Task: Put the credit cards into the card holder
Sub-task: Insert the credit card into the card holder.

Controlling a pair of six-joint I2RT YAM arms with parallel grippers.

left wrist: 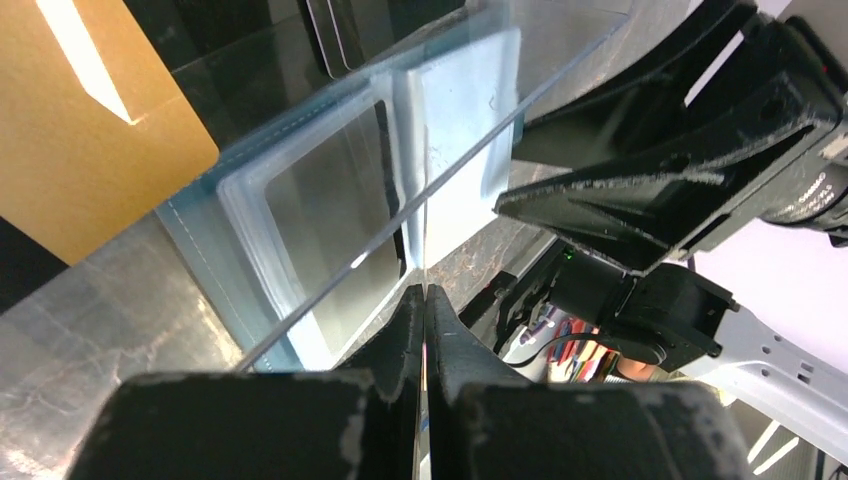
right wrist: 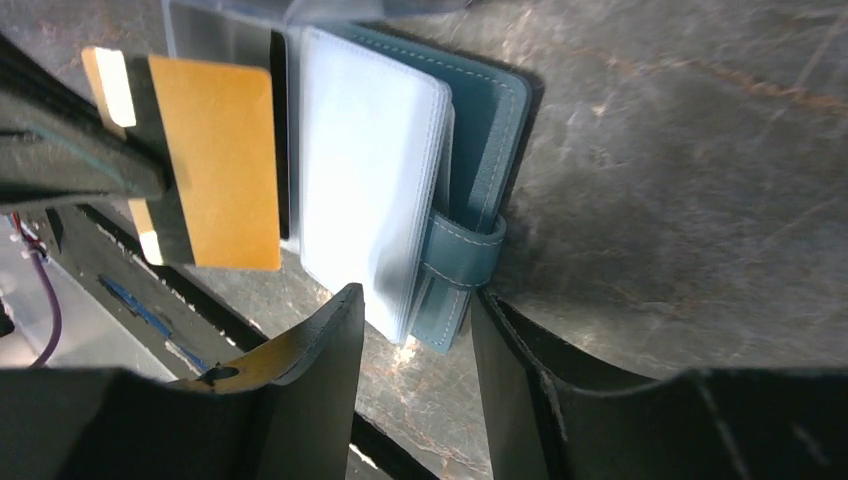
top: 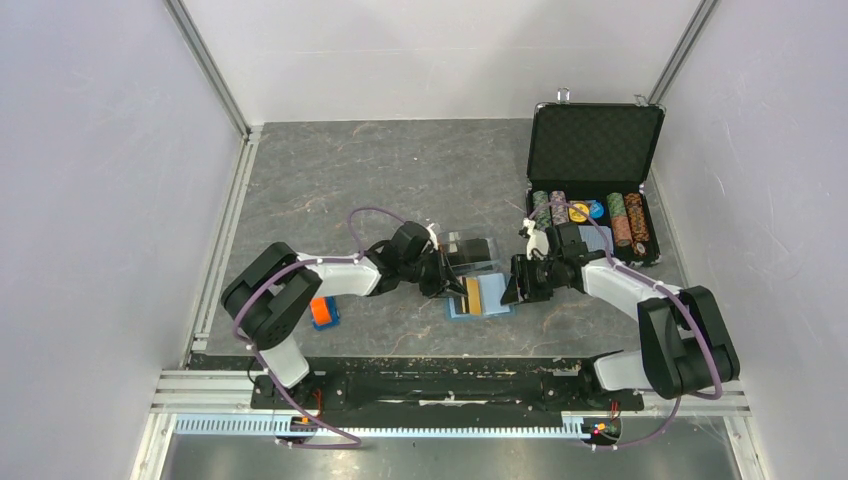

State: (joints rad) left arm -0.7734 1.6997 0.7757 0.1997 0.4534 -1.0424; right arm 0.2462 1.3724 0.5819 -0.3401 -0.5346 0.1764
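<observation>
The teal card holder [top: 497, 300] lies open on the table between my two grippers. Its clear pocket leaves [right wrist: 370, 170] and snap tab [right wrist: 465, 255] face the right wrist view. An orange credit card [top: 473, 294] rests over its left half, face down [right wrist: 215, 160]; it also shows in the left wrist view [left wrist: 90, 130]. My left gripper [top: 447, 280] is at the card's far edge, jaws pressed together [left wrist: 425, 295] on a thin clear sheet seen edge-on; I cannot tell whether it is a holder leaf or the tray. My right gripper [right wrist: 415, 300] is part shut on the holder's snap-tab edge.
A clear plastic tray [top: 465, 248] with black cards [left wrist: 335, 30] stands just behind the holder. An open black chip case [top: 595, 190] stands at the back right. A chunky orange-and-blue block [top: 322, 312] lies by the left arm. White walls enclose the table.
</observation>
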